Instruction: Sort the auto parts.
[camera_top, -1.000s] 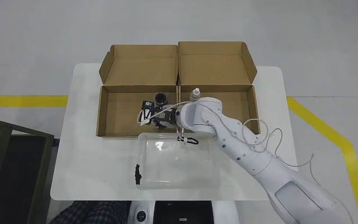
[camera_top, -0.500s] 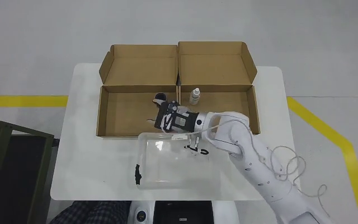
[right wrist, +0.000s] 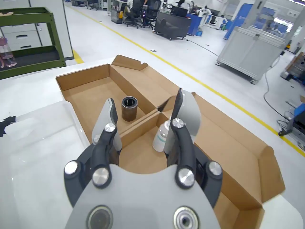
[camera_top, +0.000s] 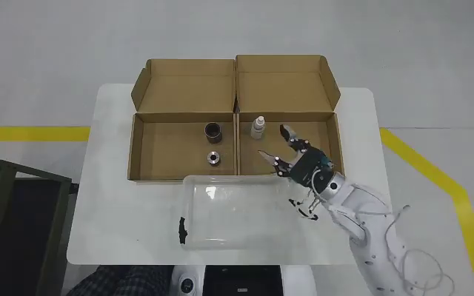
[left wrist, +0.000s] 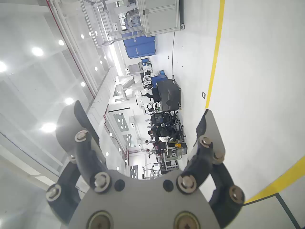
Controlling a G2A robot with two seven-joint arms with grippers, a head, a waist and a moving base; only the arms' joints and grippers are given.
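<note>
My right gripper hangs empty, jaws apart, over the right box. The bottle looks light and tippy; I'd pinch its body.

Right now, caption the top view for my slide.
Open right gripper above right box, near bottle; cylinder and ring in left box.

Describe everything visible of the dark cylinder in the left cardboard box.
The dark cylinder is a short, thick-walled tube, metal by its look, brown-black, with a ridged bore open at the top. It stands upright on the floor of the left cardboard box, near the wall shared with the right cardboard box. Only the floor touches it.
</note>
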